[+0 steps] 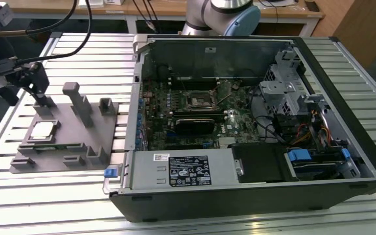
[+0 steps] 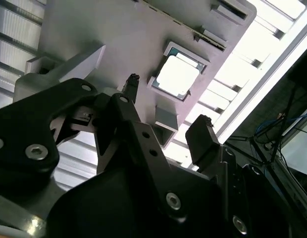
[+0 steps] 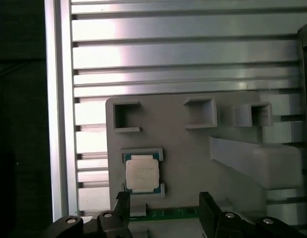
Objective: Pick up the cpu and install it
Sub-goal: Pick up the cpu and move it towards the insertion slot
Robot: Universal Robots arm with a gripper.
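The cpu [image 1: 42, 129] was seen lying flat in its recess on the grey fixture block [image 1: 70, 134], which was set on the slatted surface [image 1: 44, 196] to the exterior view's left of the open computer case [image 1: 253, 200]. The pincer [image 3: 163, 201] was held above the block with its fingers apart and nothing between them. In both wrist views the chip was framed just ahead of the gap and was not touched. The black socket [image 1: 199, 101] on the board inside the case appeared to hold no chip, as far as could be told. The task was therefore judged to be at its start: neither the pick-up nor the installation had been done.
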